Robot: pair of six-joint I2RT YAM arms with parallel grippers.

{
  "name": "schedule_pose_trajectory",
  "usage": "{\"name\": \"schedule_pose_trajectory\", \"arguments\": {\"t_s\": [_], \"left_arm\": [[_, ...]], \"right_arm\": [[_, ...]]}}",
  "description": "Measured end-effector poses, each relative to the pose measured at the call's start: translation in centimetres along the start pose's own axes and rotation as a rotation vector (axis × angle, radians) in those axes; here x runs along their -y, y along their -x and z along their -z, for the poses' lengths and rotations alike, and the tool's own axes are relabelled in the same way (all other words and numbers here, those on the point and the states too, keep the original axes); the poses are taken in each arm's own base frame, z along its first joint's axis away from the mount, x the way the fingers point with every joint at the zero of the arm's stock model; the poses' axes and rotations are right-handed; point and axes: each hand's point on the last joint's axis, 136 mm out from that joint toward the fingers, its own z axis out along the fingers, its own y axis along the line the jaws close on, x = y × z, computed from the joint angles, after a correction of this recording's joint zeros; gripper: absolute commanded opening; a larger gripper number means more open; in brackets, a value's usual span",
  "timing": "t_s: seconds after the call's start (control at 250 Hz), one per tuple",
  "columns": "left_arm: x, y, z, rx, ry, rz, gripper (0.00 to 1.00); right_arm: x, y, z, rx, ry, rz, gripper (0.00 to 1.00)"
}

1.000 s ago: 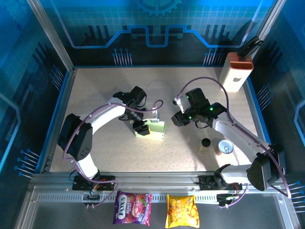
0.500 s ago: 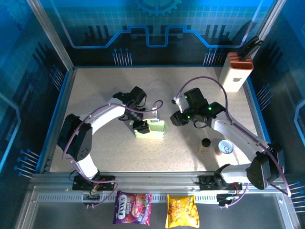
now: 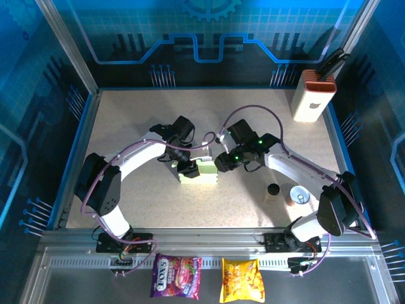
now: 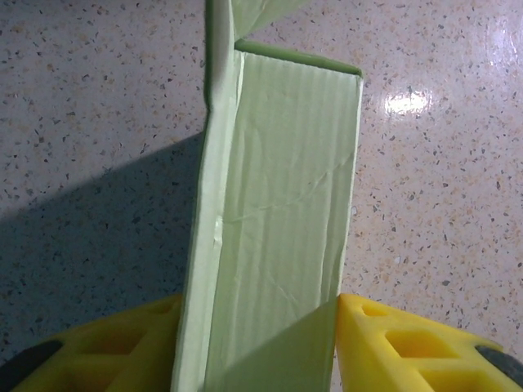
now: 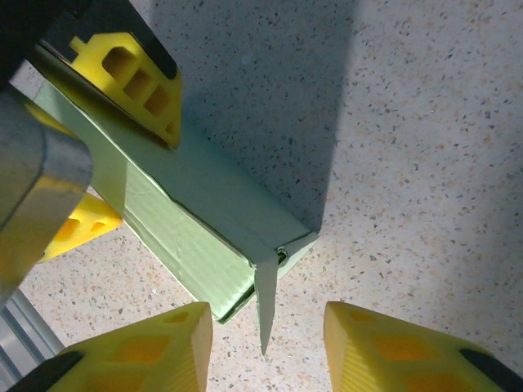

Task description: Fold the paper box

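L pincer (image 4: 257, 304) grips paper box (image 4: 282, 180), its near end cut off.

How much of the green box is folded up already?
Partly done: the paper box already has standing walls and looks box-shaped. In hand: the left hand grips one end of it. The open right hand hovers at the other end, with a loose flap between its fingers. Left to do: that flap looks untucked, so this end probably needs closing.
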Motion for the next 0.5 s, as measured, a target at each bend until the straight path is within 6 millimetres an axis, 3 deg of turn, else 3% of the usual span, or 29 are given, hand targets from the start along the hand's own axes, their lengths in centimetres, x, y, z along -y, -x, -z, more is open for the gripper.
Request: {"name": "schedule_pose_trajectory", "arguments": {"t_s": [0.499], "left_arm": [[0.2,-0.3,0.1,-0.004,0.006,0.038,0.48]], "right_arm": [[-1.1,0.4,-0.4,0.017,-0.002,-0.107,0.19]]}}
